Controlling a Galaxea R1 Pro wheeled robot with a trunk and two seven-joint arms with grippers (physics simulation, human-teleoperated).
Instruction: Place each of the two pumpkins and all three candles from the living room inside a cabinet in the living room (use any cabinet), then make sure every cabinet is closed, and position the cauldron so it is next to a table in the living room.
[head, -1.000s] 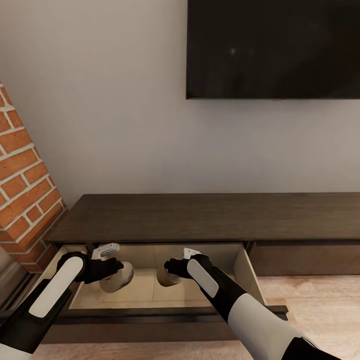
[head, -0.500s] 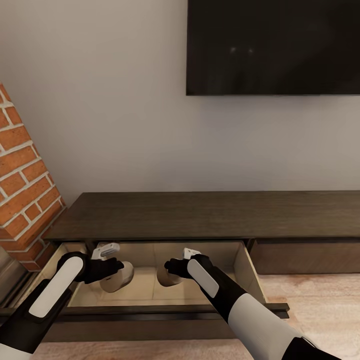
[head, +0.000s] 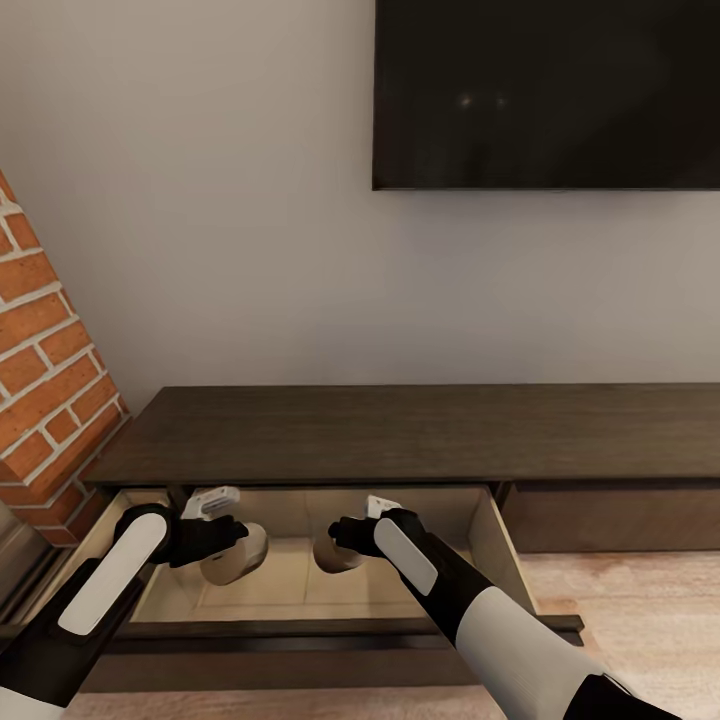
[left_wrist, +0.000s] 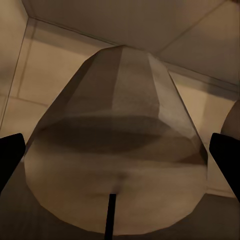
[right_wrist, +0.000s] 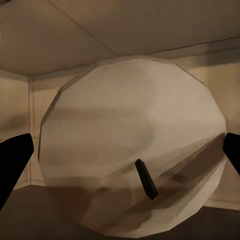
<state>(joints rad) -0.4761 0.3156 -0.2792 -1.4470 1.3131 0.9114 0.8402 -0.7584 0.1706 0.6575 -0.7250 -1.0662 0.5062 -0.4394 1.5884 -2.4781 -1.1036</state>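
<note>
The cabinet (head: 400, 435) is a long dark-brown console whose left drawer (head: 485, 540) is pulled out, showing a pale beige inside. Both arms reach into it. My left gripper (head: 232, 545) is shut on a cream candle (head: 245, 558) held tilted over the drawer floor. In the left wrist view this candle (left_wrist: 117, 150) sits between the black fingertips (left_wrist: 11, 155), wick end towards the camera. My right gripper (head: 335, 540) is shut on a second candle (head: 335, 558). That candle (right_wrist: 135, 150) spans the gap between the right fingers (right_wrist: 14, 162). No pumpkins or cauldron are in view.
A brick column (head: 45, 400) stands just left of the cabinet. A dark TV (head: 545, 95) hangs on the wall above. A closed drawer front (head: 610, 515) lies to the right, with wooden floor (head: 640, 600) in front of it.
The head view has shifted a little. Both arms and their candles stay at the same place in the open drawer.
</note>
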